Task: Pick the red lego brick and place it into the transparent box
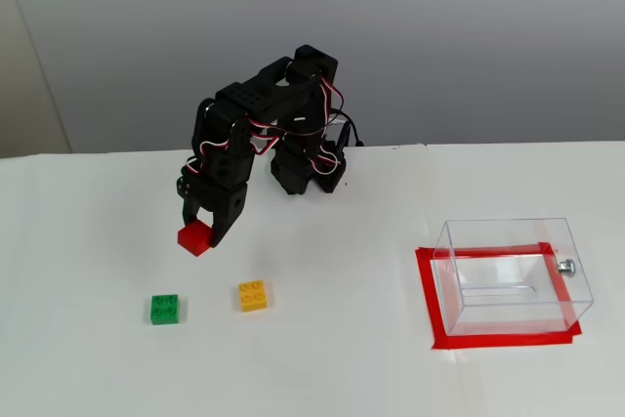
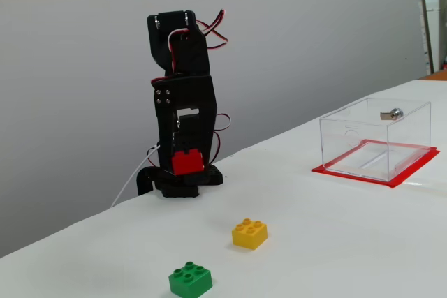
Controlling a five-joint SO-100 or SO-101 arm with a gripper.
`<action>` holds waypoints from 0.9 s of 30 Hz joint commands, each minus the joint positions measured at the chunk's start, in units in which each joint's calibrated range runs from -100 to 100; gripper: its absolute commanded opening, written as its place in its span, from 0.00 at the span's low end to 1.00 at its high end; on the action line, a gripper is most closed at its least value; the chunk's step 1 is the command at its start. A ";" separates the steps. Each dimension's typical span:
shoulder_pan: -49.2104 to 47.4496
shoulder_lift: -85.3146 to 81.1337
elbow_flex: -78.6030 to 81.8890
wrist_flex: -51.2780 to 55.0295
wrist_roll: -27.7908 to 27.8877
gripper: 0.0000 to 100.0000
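The gripper (image 1: 200, 231) has its two black fingers pinched on the red lego brick (image 1: 194, 238), which sits between the fingertips and, judging by the low side fixed view, hangs clear of the white table (image 1: 322, 358) rather than resting on it. In that view the brick (image 2: 187, 162) shows in front of the arm's base, gripped at the lower end of the black arm (image 2: 183, 102).

Taking the brick as the landmark: the green brick (image 1: 164, 309) lies near it, toward the camera and slightly left in the high fixed view; the yellow brick (image 1: 254, 296) lies near it, toward the camera and to the right. The transparent box (image 1: 513, 275) stands well apart to the right of the brick, empty, on a rectangle of red tape (image 1: 498, 339), with its silver knob (image 1: 565, 266) on the far right wall.

The step in hand appears to be the carry. Doing it well likely means keeping the pinch firm, lifting the brick above the box's rim before swinging right, and releasing only once it is centred over the opening.
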 commanded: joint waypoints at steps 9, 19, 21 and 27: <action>-11.19 -5.90 -8.25 1.10 -0.49 0.07; -24.94 -11.93 -8.25 0.58 -0.49 0.07; -28.19 -12.86 -8.25 0.58 -0.23 0.07; -37.51 -14.90 -8.34 0.49 -0.28 0.07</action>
